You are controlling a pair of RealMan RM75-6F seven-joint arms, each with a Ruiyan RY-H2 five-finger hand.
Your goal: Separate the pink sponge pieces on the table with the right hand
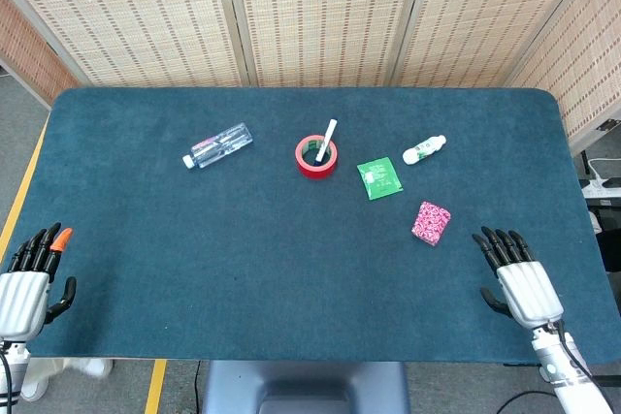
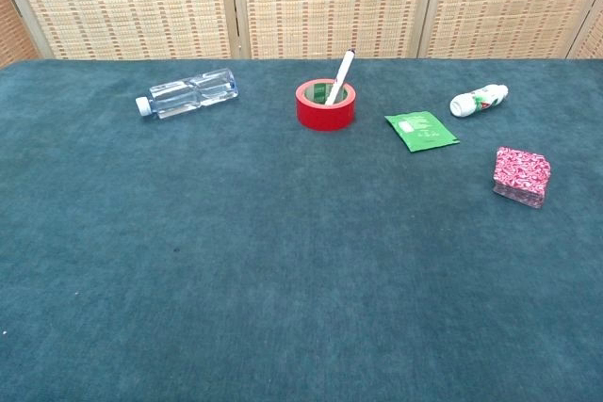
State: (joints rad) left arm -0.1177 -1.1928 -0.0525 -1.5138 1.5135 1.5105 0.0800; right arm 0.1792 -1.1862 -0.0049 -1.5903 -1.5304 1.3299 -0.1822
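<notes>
Both hands are hovering above the near edge of the counter (image 1: 291, 269), empty. The right hand (image 1: 514, 273) is hovering palm down with fingers loosely spread; the left hand (image 1: 34, 278) is hovering likewise at the opposite corner. Neither shows in the chest view.

The pink sponge pieces (image 1: 431, 222) are sitting stacked as one block on the right side, just ahead and inward of the right hand, near the green sachet (image 1: 379, 178). Nothing is separated yet.

Judgement on the reach: the right hand should be coming in from the near side, pressing the lower piece lightly while pinching only the upper piece at its edge, then lifting or sliding it clear. Soft foam will likely compress, so a shallow pinch seems safer.

Labels: the small white bottle (image 1: 424, 149) is carrying green print and the clear water bottle (image 1: 218, 145) a label, both too small to read.
</notes>
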